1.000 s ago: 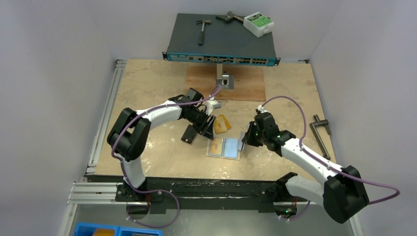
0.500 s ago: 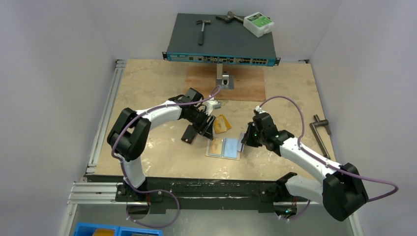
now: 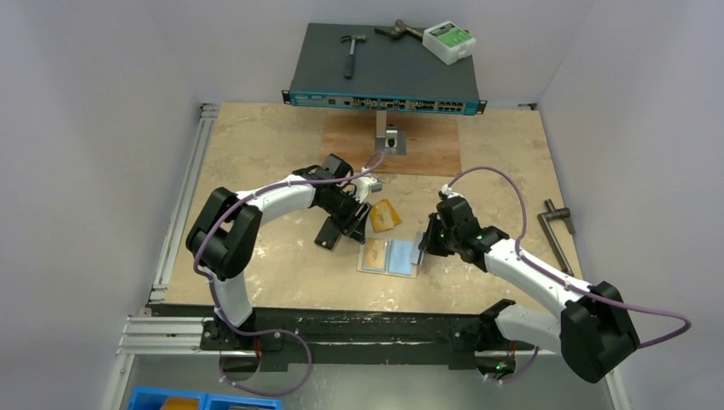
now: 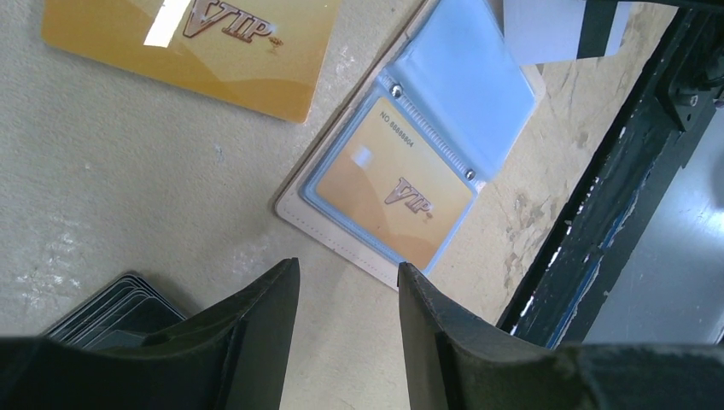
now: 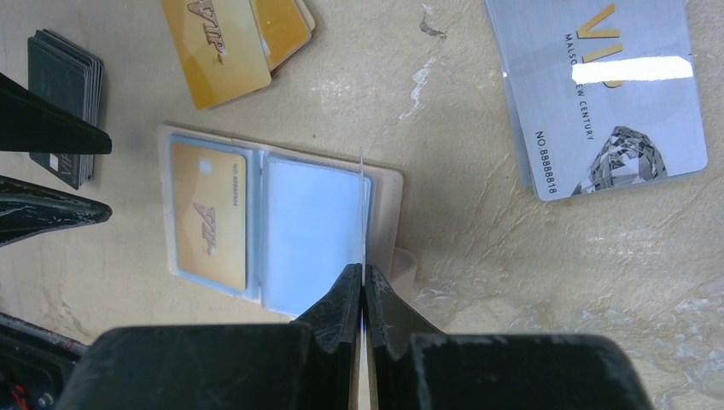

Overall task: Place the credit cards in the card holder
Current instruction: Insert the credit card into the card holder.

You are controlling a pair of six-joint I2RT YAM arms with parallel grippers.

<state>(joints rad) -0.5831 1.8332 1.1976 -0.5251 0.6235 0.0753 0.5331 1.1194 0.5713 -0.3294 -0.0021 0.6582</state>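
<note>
The card holder (image 3: 388,256) lies opened flat on the table (image 3: 256,162), between the two grippers and towards the near edge. Its spread long axis runs left to right and its spine runs near to far. An orange card (image 5: 207,213) is already seated in the left pocket, its long side parallel to the spine.

The right gripper (image 5: 363,286) is clamped on a silver-grey card (image 5: 363,205). The card is held on edge, so it is seen from the wrist only as a thin line over the outer edge of the right clear pocket (image 5: 307,226). Which side that pocket opens on cannot be told.

The left gripper (image 4: 346,286) is held just left of the holder, fingers apart and nothing between them, so the holder is not pinned.

It is judged that the pocket mouth may be missed and the card ridden over the film. The loose holder may also be pushed along the table, or the thin card may be pivoted in the pinch.
</note>
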